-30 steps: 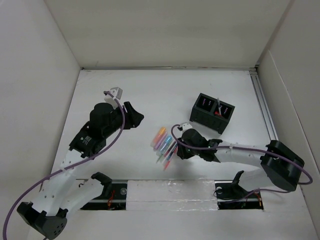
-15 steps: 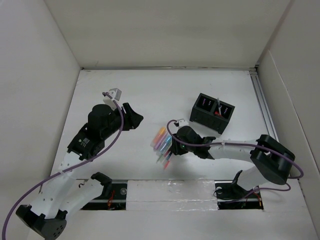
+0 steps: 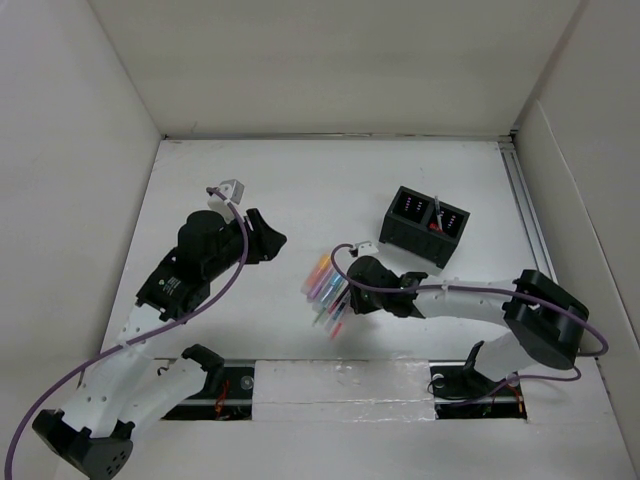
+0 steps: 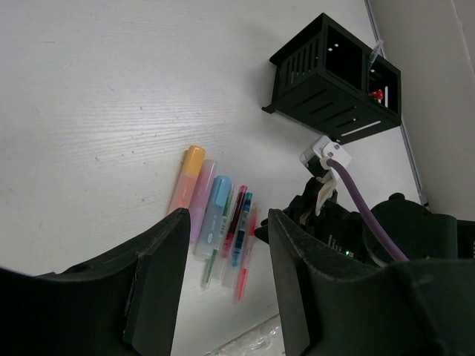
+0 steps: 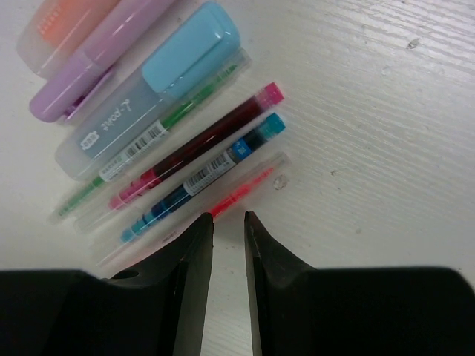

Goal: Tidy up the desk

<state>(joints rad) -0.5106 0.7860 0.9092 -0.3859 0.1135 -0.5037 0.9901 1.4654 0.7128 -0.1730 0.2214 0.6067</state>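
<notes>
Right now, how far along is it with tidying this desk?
Barely started. Done: one pen-like item stands in the black organizer. In hand: the right gripper hovers, jaws slightly apart, over the red pen at the row's edge. Remaining: three highlighters and four pens lie on the desk; the left gripper hangs open, empty.

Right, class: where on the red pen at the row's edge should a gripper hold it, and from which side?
Probably mid-barrel, from above, jaws across the red pen: it lies flat, outermost, bare desk one side, blue pen close on the other.
</notes>
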